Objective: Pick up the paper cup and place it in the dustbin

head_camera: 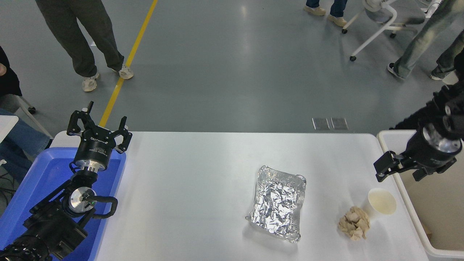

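The right gripper (402,171) hangs wide open, holding nothing. The paper cup (381,203) stands on the table just below it. The dustbin (435,203) sits right beside it.

Place: a lab or workshop hall.
Signs: my white table (203,174) on grey floor (224,65), yellow line (127,61), wheeled chair (384,25).

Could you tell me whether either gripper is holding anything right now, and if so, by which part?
Nothing is held. The right gripper hangs with open jaws above the paper cup, which stands free on the table; the left gripper is parked empty at lower left.
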